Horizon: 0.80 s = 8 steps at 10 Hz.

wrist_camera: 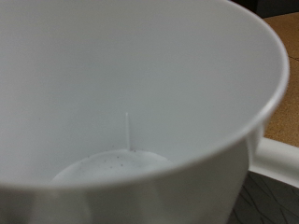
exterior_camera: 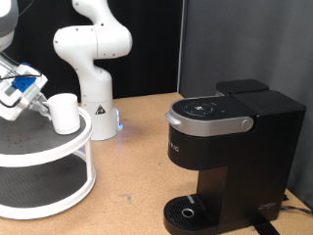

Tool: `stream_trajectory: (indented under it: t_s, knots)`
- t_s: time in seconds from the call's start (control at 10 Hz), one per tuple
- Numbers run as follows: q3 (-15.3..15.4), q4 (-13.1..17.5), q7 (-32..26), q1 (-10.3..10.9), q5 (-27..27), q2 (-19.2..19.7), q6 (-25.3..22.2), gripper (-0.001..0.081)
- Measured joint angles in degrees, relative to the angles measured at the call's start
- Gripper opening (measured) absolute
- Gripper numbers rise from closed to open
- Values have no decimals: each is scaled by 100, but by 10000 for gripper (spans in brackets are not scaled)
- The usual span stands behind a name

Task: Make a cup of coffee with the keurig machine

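The white cup (exterior_camera: 66, 113) stands on the top tier of a round white stand (exterior_camera: 59, 147) at the exterior view's left. My gripper (exterior_camera: 41, 104) reaches in from the left edge, blue parts on its hand, with its fingertips right at the cup's left side. In the wrist view the cup's empty white inside (wrist_camera: 121, 103) fills almost the whole picture, and no fingers show there. The black keurig machine (exterior_camera: 235, 147) stands on the wooden table at the exterior view's right. Its grey-silver lid handle (exterior_camera: 208, 121) is down, and its round drip base (exterior_camera: 188, 211) carries nothing.
A white robot arm (exterior_camera: 93, 54) on a base with a blue light stands at the back, just behind the stand. The stand has a lower tier (exterior_camera: 39, 186). Bare wooden table (exterior_camera: 132, 166) lies between stand and machine. A dark panel is behind the machine.
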Motion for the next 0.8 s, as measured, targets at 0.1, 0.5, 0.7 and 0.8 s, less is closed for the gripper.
stream_trajectory:
  t_s: [0.1, 0.5, 0.7, 0.8]
  knots:
    - [53, 1, 98, -52, 0, -64, -1, 73]
    - [407, 14, 673, -234, -4, -529, -100, 73]
    - [586, 78, 980, -319, -18, -761, -298, 73]
    - [655, 118, 1111, -354, -29, -855, -395, 73]
